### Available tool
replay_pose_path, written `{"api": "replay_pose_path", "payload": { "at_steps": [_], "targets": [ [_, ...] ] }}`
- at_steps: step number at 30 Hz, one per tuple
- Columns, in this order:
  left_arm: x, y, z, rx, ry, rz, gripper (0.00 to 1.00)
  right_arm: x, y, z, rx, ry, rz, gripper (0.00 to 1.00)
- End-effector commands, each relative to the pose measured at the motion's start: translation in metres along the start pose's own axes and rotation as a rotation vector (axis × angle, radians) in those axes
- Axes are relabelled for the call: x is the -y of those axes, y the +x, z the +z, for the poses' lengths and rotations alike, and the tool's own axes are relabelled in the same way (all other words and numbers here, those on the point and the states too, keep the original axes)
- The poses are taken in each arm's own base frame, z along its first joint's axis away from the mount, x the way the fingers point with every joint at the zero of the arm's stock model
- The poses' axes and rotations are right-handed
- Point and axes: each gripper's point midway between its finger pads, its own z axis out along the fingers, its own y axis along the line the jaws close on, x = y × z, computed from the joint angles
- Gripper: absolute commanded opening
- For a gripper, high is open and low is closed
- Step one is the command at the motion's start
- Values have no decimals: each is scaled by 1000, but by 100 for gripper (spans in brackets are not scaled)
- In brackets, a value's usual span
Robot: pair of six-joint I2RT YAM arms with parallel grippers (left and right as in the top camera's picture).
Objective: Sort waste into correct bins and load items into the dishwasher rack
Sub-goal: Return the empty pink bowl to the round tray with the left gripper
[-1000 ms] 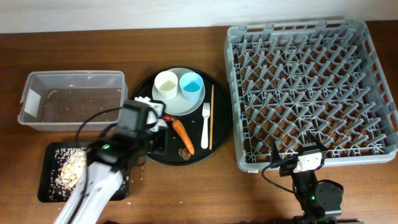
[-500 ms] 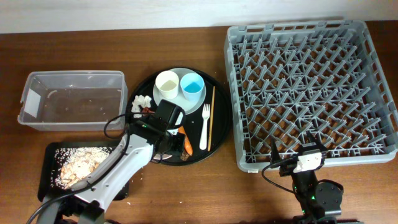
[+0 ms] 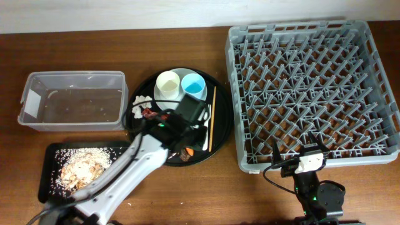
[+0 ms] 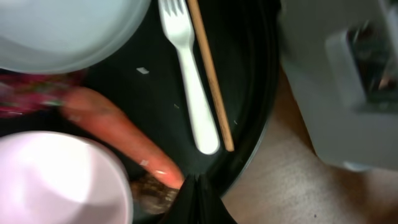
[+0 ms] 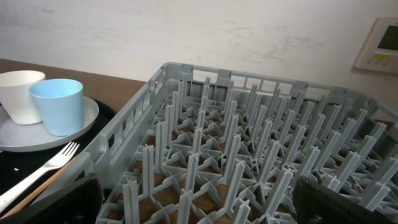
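Left hand [image 4: 198,190]: fingers pressed together, nothing seen between them, low over the near rim of the round black tray [image 3: 223,128]. Tip sits just beside the carrot [image 4: 118,127] end and the dark lump [image 4: 149,190].

Right hand [image 5: 196,186]: spread wide, empty, at the near wall of the rack [image 3: 294,28].

Narrow strip of bare bench [image 3: 187,37] between tray and rack. Fork [image 4: 186,74] and chopsticks [image 4: 208,68] lie side by side, close to the tray's rack-side rim. Clear tub [image 3: 75,75] and shallow black tray [image 3: 47,195] lie well left, with food scraps [image 3: 78,172] in the tray.

Left arm hides only the lower part of the plate [image 5: 25,137]. Bowl [image 4: 56,180] cut off by the frame. Red wrapper [image 3: 149,113] blurred in the wrist view.

Tub label [image 3: 32,100]: no legible writing. Wall panel [image 5: 376,43]: markings too small to read.
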Motion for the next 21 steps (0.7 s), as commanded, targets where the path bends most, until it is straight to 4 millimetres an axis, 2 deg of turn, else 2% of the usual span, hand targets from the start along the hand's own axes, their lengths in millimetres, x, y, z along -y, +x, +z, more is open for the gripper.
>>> {"api": "replay_pose_path", "payload": {
  "at_steps": [1,2,4,6,10,16,21],
  "targets": [
    [12,20,32,-107,-7,24,0,-2,2,0,-3,-6,-6,99],
    [9,22,36,-117,-27,27,0,-2,2,0,-3,-6,-6,99],
    [-1,12,33,-79,-90,31,0,-2,2,0,-3,-6,-6,99],
    [-2,19,32,-105,-93,32,1,-2,2,0,-3,-6,-6,99],
    [4,21,33,-113,-69,36,1,-2,2,0,-3,-6,-6,99],
    [34,51,48,-174,-13,86,1,-2,2,0,-3,-6,-6,99],
    [25,57,69,-177,-109,71,1,-2,2,0,-3,-6,-6,99]
  ]
}}
